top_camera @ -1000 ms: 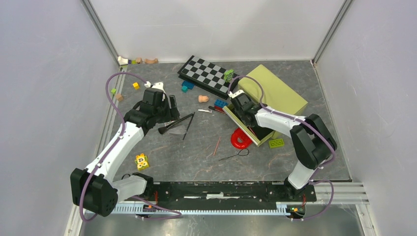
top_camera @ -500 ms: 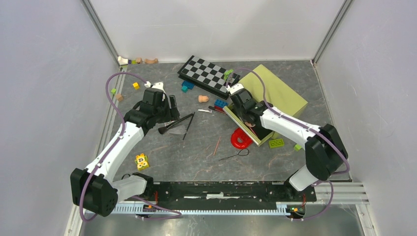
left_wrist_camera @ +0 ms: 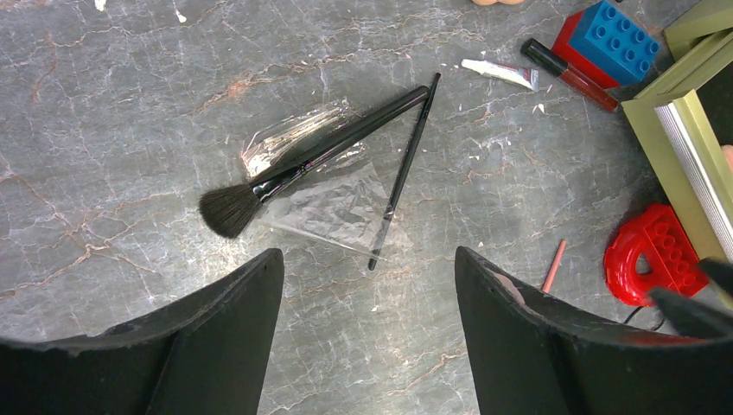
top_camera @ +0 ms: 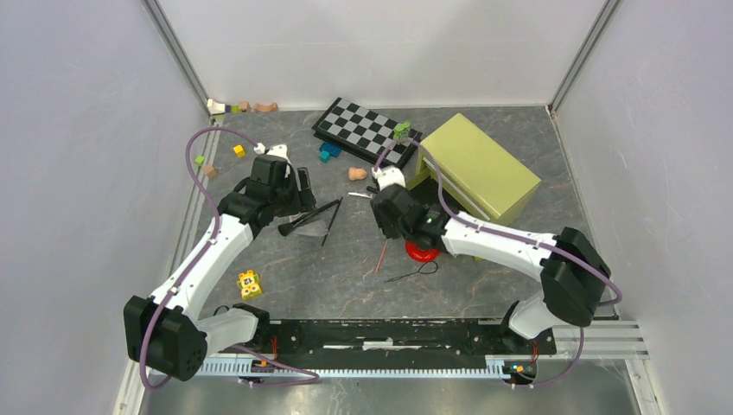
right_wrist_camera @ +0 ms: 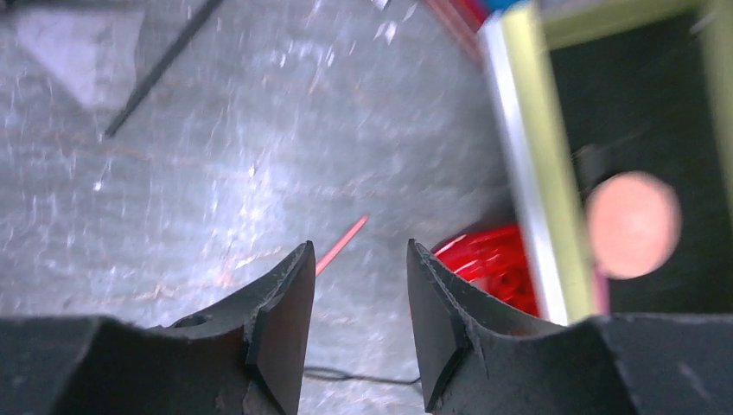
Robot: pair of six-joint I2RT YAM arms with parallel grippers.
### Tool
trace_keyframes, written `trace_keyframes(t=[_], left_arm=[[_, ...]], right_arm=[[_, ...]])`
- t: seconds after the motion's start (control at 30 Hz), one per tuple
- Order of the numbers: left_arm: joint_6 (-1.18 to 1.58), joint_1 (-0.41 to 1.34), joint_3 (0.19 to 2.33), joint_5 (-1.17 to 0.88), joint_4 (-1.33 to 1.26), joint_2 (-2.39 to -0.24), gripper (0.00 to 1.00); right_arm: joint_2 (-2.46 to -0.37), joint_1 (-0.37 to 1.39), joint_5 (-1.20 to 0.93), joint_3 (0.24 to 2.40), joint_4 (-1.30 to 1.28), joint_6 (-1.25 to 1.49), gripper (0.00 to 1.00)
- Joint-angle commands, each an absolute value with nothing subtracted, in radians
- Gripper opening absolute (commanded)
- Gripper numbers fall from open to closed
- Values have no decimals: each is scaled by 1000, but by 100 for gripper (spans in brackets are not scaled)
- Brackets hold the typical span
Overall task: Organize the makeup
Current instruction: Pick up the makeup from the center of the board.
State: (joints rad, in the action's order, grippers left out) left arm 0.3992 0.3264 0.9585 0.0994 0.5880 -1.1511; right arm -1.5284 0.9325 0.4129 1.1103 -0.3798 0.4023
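Swinging from green case [top_camera: 480, 169], puff [right_wrist_camera: 633, 225] inside, toward pink pencil [right_wrist_camera: 341, 245], likely next: right gripper [right_wrist_camera: 356, 259] half-open, empty; left gripper [left_wrist_camera: 369, 268] wide, empty.

Fluffy black brush [left_wrist_camera: 311, 160] and thin brush [left_wrist_camera: 404, 173] in a V, pink pencil [left_wrist_camera: 554, 264] nearby, peach puff [right_wrist_camera: 633, 225] in case [right_wrist_camera: 540, 173]

The scene is lit evenly and brightly from above; only soft, short shadows are cast on the tabletop [top_camera: 346, 277]. The left wrist view is rendered sharp, with glare caught on the clear wrapper [left_wrist_camera: 333, 203]. The right wrist view is smeared by motion blur throughout.
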Motion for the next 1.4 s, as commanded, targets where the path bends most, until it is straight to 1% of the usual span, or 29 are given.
trace_keyframes(t=[0.0, 0.1, 0.27, 0.4, 0.63, 0.77, 0.87, 0.97, 1.03, 1.17, 1.37], left_arm=[[371, 319, 954, 99, 558, -1133, 79], [371, 319, 954, 100, 558, -1129, 79], [370, 319, 954, 100, 558, -1123, 79], [369, 319, 951, 101, 558, -1116, 79], [371, 319, 951, 91, 558, -1115, 79], [371, 319, 951, 92, 558, -1114, 79], [371, 319, 953, 91, 558, -1114, 79], [370, 319, 952, 91, 558, -1113, 79], [369, 319, 952, 91, 558, -1113, 79], [370, 319, 951, 91, 558, -1111, 79], [368, 319, 951, 95, 558, -1109, 79]], right_arm=[[-1543, 963, 299, 997, -272, 710, 50], [-1610, 994, 298, 1022, -317, 779, 50], [-1736, 1015, 288, 1126, -446, 812, 50], [-1748, 1015, 266, 1094, -408, 836, 50], [-1791, 1016, 279, 1113, -447, 822, 50], [-1823, 1017, 261, 1115, -448, 804, 46], [-1843, 1017, 254, 1118, -448, 788, 42], [-1851, 1016, 250, 1123, -448, 777, 32], [-1850, 1016, 253, 1123, -446, 765, 27], [-1849, 1017, 266, 1122, -449, 748, 21], [-1832, 1016, 288, 1112, -445, 687, 8]])
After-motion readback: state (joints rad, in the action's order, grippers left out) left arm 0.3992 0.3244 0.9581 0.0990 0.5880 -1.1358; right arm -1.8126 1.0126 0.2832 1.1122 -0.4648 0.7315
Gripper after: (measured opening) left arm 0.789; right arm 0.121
